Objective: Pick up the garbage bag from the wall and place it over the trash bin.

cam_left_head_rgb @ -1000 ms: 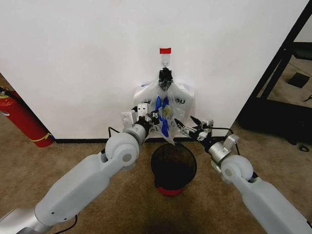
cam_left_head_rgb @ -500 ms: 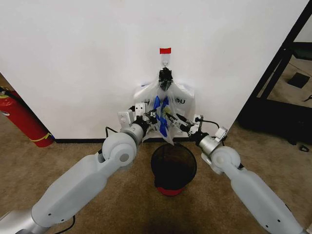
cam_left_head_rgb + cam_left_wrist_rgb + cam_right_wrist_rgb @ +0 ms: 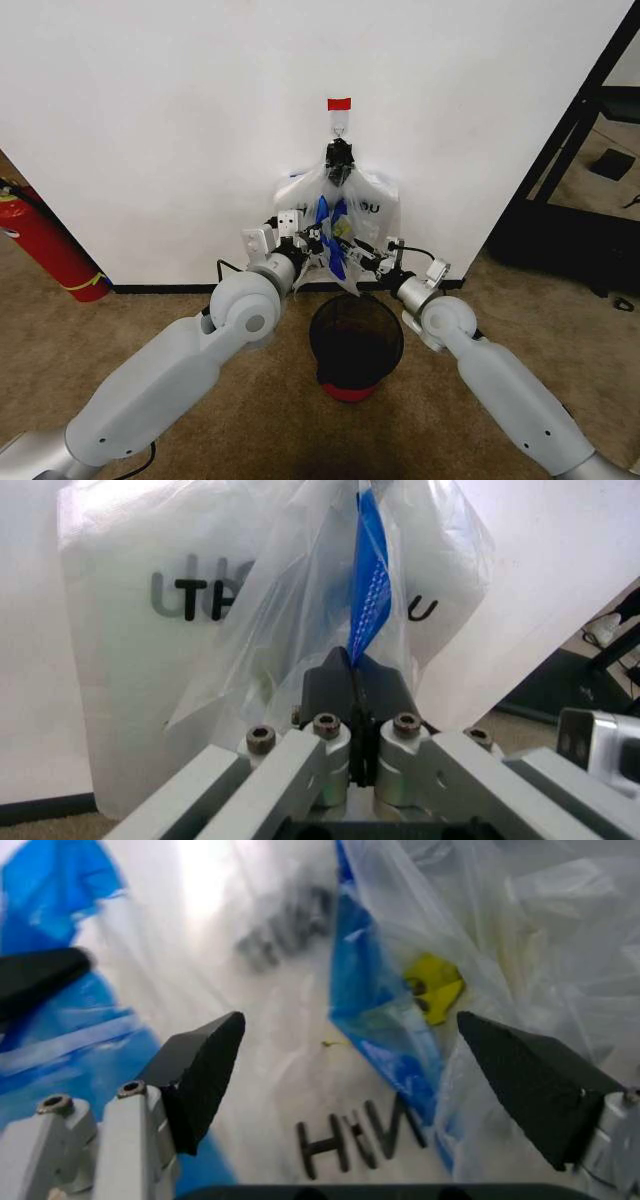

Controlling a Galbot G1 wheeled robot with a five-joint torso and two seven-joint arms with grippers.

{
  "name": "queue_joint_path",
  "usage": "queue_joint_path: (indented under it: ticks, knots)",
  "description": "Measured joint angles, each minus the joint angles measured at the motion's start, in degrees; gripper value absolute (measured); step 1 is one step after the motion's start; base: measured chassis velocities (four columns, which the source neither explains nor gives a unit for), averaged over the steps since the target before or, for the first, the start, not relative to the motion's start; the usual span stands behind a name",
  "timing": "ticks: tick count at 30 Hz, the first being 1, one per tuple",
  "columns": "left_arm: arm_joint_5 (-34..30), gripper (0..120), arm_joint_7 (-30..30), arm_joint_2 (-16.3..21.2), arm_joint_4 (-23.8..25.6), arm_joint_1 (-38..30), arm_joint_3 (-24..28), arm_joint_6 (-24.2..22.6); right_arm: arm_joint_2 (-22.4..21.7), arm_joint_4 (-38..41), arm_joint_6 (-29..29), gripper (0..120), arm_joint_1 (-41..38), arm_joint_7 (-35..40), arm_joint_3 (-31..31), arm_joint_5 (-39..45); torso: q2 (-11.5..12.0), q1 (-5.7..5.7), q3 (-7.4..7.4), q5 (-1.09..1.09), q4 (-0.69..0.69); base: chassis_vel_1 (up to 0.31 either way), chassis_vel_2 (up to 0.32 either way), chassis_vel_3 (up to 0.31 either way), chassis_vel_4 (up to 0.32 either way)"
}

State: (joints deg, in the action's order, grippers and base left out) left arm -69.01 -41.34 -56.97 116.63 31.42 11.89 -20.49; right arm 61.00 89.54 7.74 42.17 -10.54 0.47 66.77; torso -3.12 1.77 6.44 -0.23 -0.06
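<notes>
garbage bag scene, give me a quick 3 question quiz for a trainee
1. True or false: the left gripper is shut on the garbage bag.
2. How does the right gripper stand? A) open, at the bag B) shut on the bin rim C) parked by the fire extinguisher
3. Fill in: the trash bin stands on the floor right below the ____.

Key: 1 true; 2 A; 3 bag (it hangs from the hook on the wall).

Garbage bag (image 3: 150,630) shows black "TH" and "U".
</notes>
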Motion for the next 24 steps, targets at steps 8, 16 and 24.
queue_joint_path:
  ticks: [8, 16, 24]
  knots:
    - [0.0, 0, 0.0, 0.2, 0.5, 0.5, 0.0, 0.0, -0.4, -2.0, 0.3, 82, -2.1, 1.7, -1.5, -3.5, 0.0, 0.0, 0.0, 0.0, -0.01, 0.0, 0.0, 0.0, 0.0]
    - [0.1, 0, 0.0, 0.1, 1.2, 0.7, 0.1, 0.0, 0.2, -3.6, 0.8, 82, -5.3, 3.7, -4.9, -9.0, 0.0, 0.0, 0.0, 0.0, 0.01, 0.0, 0.0, 0.0, 0.0]
    - [0.0, 0, -0.1, 0.4, 1.6, 1.0, 0.1, -0.1, 0.1, -5.2, 2.9, 65, -7.2, 5.5, -6.8, -11.2, 0.0, 0.0, 0.0, 0.0, 0.0, 0.0, 0.0, 0.0, 0.0]
